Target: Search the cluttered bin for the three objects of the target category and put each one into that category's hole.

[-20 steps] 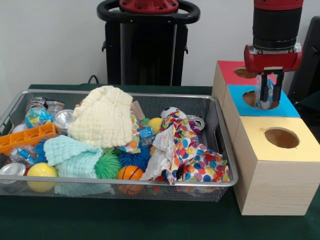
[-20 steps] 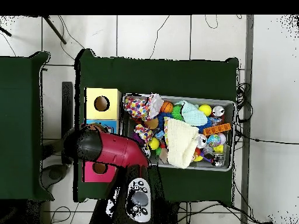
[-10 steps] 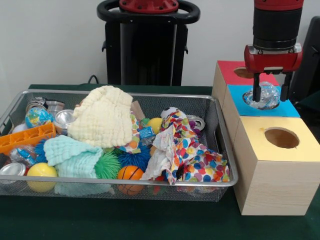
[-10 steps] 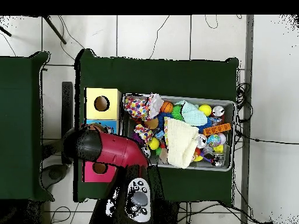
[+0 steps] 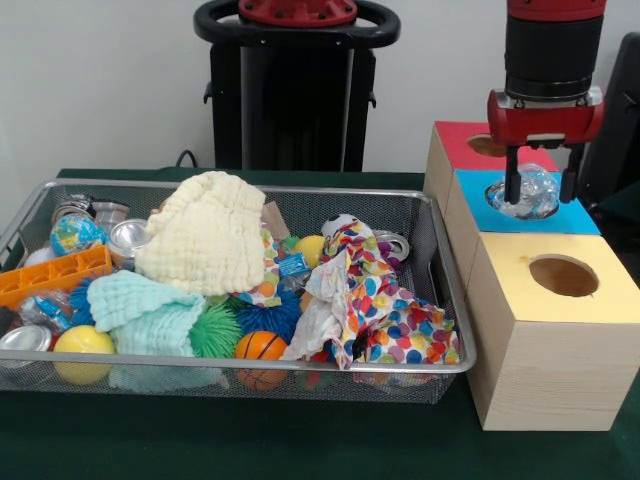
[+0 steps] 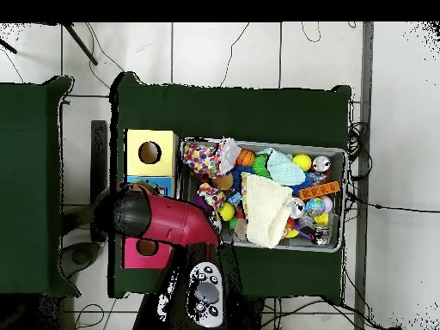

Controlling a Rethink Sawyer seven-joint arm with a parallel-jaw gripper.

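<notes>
**Packet sits on the blue hole, jaws spread around it**

Look at the gripper first. It hangs straight down over the blue box, the middle one of the three boxes. Its jaws are spread apart and they hold nothing. One jaw stands on each side of a crinkly packet.

The packet lies right on top of the blue box's hole, between the two jaws and just under them. It looks clear and silvery, with a bit of blue. It has not dropped in; most of it shows above the hole. I think it is a little too puffy to fall through by itself, so you may need to nudge it down from above.

The thing to watch is this: the packet is a little to the left of the gripper's middle. So the next move is sideways, to the left, to centre over it. If you lift away, go straight up, so a jaw does not catch the packet and pull it off the hole.

The wire basket sits beside the boxes on the green counter. It is full of cloths, balls and cans. A second packet seems to lie near its left end, by the orange block. In the overhead view the red arm covers the blue box, so you cannot check the packet from there.
</notes>
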